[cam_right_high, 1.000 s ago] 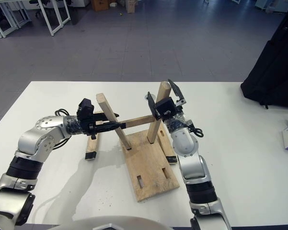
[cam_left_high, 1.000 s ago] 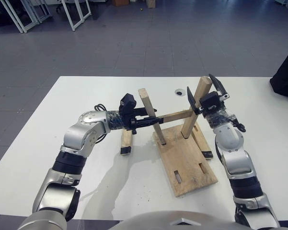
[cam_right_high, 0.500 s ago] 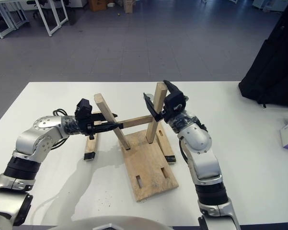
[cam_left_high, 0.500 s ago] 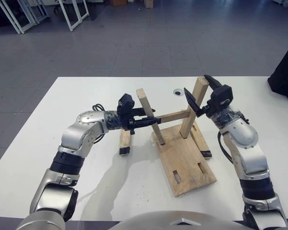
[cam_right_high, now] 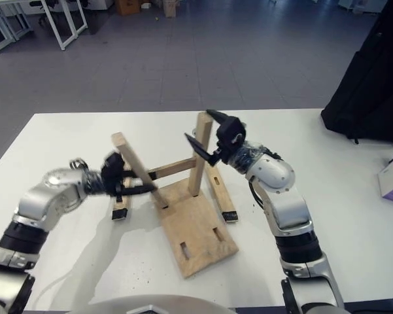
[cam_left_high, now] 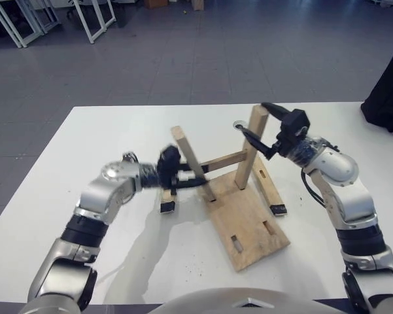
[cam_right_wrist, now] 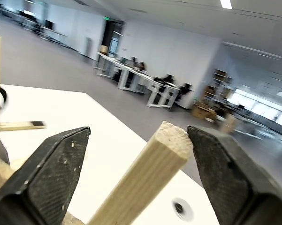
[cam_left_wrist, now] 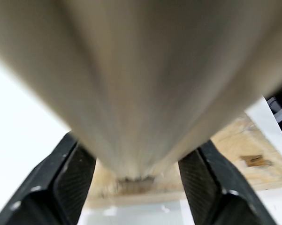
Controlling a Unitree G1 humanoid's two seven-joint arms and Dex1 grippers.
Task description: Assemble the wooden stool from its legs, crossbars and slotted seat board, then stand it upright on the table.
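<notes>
Stool (cam_left_high: 248,226) half-built at the table's (cam_left_high: 104,131) middle. I see left fingers (cam_left_wrist: 70,185) clamped on the left leg (cam_left_high: 185,149) — right fingers (cam_right_wrist: 51,178) wide apart around the right leg's (cam_left_high: 247,167) top.

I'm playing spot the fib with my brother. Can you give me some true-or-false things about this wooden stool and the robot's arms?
1. The left-side leg and the right-side leg both stand in the seat board. True.
2. A crossbar joins those two legs. True.
3. The right gripper squeezes a leg tightly. False: it is open around the right-side leg's top, with gaps on both sides.
4. The stool is finished and upright. False: the seat board lies flat on the table, with two empty slots, and a loose piece lies beside it.
</notes>
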